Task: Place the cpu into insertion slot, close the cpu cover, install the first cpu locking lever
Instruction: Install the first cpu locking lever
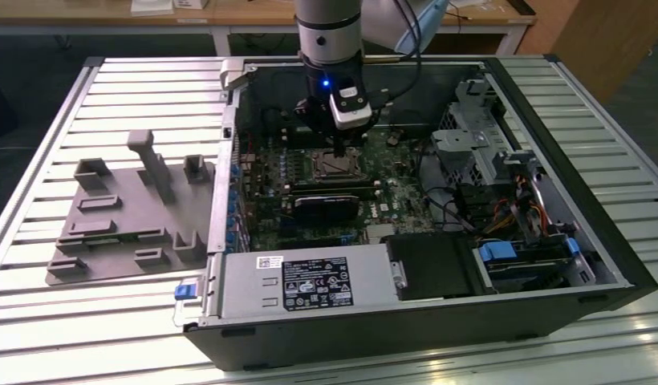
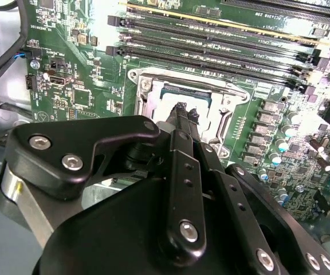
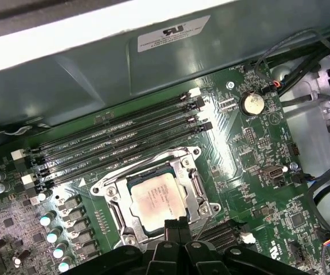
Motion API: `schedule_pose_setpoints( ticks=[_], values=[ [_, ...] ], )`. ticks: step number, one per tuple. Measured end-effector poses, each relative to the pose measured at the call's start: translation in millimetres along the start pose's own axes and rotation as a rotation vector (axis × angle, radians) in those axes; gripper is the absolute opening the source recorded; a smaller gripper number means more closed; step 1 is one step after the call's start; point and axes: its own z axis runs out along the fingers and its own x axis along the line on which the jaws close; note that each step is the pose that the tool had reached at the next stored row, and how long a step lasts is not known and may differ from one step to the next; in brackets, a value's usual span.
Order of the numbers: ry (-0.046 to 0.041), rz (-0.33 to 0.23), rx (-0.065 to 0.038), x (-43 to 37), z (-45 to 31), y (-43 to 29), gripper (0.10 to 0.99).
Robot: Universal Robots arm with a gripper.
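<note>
The cpu (image 3: pixel 155 199), a dull silver square, lies flat in the insertion slot (image 3: pixel 129 186) on the green board. The cpu cover (image 3: pixel 192 182), a silver frame, lies down around it with the chip showing through its window. My gripper (image 3: pixel 176 224) hangs just over the socket's edge with its black fingers pressed together and nothing between them. In the second wrist view the gripper (image 2: pixel 182 112) points down at the cover (image 2: pixel 153 94). A thin wire lever (image 3: pixel 199 228) runs beside the fingertips; whether they touch it I cannot tell. The exterior view shows the gripper (image 1: pixel 345 143) above the socket (image 1: pixel 335 165) inside the open case.
Long black memory slots (image 3: pixel 125 140) run beside the socket, with a coin battery (image 3: pixel 251 103) further off. A black card (image 1: pixel 326 207) sits nearer the power supply (image 1: pixel 302 282). Cables and drive bays (image 1: pixel 501 200) crowd the exterior view's right. A grey fixture tray (image 1: pixel 126 216) lies outside the case.
</note>
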Motion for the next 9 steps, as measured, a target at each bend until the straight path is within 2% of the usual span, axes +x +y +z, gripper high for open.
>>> schedule_pose_setpoints(
  ticks=[6,9],
  values=[
    [0.0000,0.000,0.000,-0.1,-0.3,0.0,0.102],
    [0.0000,0.000,0.000,-1.0,-0.3,-2.5,0.102]
  ],
)
